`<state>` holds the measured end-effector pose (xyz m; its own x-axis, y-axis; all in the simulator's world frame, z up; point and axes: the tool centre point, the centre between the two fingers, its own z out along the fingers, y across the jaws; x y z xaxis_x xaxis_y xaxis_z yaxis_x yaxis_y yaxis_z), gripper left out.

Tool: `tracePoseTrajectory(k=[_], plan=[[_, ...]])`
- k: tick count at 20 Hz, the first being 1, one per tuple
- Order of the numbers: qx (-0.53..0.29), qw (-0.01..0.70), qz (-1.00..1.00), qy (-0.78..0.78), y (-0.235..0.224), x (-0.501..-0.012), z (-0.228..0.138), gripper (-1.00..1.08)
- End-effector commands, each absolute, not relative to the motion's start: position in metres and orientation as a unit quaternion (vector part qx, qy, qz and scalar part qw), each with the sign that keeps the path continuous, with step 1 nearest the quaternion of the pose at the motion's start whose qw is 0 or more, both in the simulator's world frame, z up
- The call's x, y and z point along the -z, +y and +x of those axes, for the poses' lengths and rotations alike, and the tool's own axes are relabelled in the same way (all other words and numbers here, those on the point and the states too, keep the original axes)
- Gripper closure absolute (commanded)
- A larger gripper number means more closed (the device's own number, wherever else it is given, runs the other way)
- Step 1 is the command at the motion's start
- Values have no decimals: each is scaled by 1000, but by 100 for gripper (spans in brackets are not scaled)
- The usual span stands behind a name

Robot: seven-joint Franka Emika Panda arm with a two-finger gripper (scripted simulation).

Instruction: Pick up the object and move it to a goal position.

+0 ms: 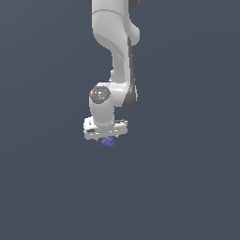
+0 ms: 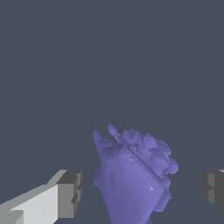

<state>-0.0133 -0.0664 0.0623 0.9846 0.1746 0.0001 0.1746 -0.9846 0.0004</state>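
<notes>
The object is a tiny purple-blue jagged lump, seen just under the white gripper in the exterior view. In the wrist view it fills the space between the two fingers. My gripper is open: the grey pads stand apart on either side of the object, with a gap between each pad and it. In the exterior view the gripper is lowered over the object, whose upper part the hand hides. I cannot tell from these views whether the object rests on the surface.
A plain dark grey-blue surface spreads all around. The white arm comes down from the top of the exterior view. No other objects show.
</notes>
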Motion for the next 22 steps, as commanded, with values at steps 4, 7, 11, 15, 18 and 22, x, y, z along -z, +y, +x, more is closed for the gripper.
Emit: tracePoseTrajectory(k=[4,7,11,15,18,22], plan=[[0,0,996,88,-66,-43,-13,-92],[0,0,996,88,-67,-41,-13,-92],[0,0,996,88,-67,-41,-13,108],[0,0,996,88,-67,-41,-13,108],[-1,0,996,88,-66,-42,-12,108],[-1,0,996,88,-68,-46,-13,108]])
